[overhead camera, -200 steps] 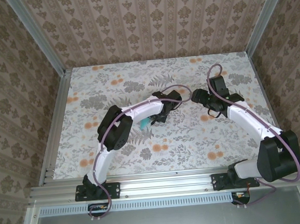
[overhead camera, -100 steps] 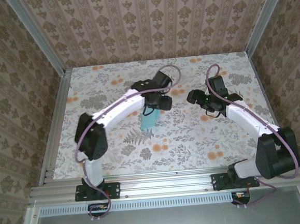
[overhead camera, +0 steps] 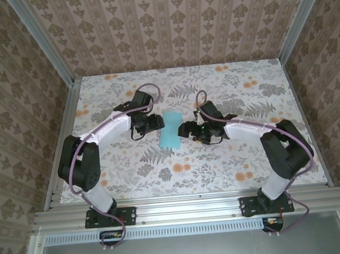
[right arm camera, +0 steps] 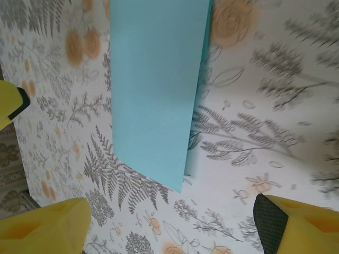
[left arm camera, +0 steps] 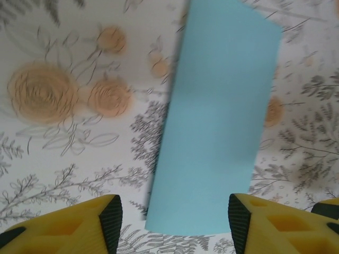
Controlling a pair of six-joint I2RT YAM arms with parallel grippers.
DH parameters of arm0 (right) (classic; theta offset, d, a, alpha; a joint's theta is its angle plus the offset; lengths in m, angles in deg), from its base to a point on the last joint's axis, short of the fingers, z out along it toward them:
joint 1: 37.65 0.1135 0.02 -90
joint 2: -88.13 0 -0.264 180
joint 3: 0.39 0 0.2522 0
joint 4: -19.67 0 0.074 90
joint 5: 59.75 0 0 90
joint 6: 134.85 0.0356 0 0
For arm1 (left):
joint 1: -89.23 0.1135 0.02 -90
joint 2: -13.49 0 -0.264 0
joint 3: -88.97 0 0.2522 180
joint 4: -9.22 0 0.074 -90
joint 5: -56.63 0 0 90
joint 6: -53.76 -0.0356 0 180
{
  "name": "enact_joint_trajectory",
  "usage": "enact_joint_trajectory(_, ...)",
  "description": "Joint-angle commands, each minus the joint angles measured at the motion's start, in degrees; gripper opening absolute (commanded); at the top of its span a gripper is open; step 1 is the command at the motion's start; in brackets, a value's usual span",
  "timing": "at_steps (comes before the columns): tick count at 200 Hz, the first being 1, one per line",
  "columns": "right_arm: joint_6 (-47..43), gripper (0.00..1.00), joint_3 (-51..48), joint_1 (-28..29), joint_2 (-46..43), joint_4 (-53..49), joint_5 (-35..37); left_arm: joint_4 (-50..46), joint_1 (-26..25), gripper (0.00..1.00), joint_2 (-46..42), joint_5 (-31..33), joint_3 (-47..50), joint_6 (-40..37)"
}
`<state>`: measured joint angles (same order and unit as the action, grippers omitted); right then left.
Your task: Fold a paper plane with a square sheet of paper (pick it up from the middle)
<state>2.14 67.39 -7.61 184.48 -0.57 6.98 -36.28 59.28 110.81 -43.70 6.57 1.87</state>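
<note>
The turquoise-blue square sheet of paper (overhead camera: pixel 171 137) lies flat on the floral tabletop, folded in half into a narrow rectangle, and nothing holds it. My left gripper (overhead camera: pixel 152 123) stands open just left of it. In the left wrist view the paper's (left arm camera: pixel 217 127) near edge lies between the open gripper's (left arm camera: pixel 175 225) black pads (left arm camera: pixel 112 219), untouched. My right gripper (overhead camera: pixel 188 130) is open just right of the sheet. From the right wrist the paper (right arm camera: pixel 153 84) lies ahead of that gripper (right arm camera: pixel 169 225), with a lower layer peeking out along its right edge.
The tabletop (overhead camera: pixel 219 158) carries a grey-and-orange floral print. Aluminium rails (overhead camera: pixel 62 141) and patterned walls (overhead camera: pixel 174 26) close it in on the left, back and right. Both arms bend inward toward the middle.
The left gripper opened and let go of the paper, then drew back to the left. The folded sheet now lies flat. The right arm swung left, close to the paper.
</note>
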Motion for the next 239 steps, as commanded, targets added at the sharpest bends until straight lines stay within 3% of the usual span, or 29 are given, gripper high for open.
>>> enact_joint_trajectory(1,4.3,0.81,2.3,1.5,2.6,2.0,-1.8,4.6,0.6,0.53,-1.7,-6.1,2.0,2.6)
enact_joint_trajectory(39,5.9,0.78,3.1,2.4,4.5,2.0,-0.9,5.8,0.6,0.38,1.4,-8.4,3.3,2.0)
enact_joint_trajectory(69,5.5,0.78,3.4,2.4,4.7,1.0,-0.3,6.4,1.0,0.34,5.7,-9.5,-0.2,0.5)
enact_joint_trajectory(143,4.0,0.78,4.0,2.4,4.5,-0.7,1.2,7.1,2.2,0.36,15.5,-11.4,-8.7,-1.2)
enact_joint_trajectory(239,3.4,0.78,3.5,2.4,3.1,-2.5,2.9,4.9,3.4,0.36,15.6,-7.3,-2.0,3.8)
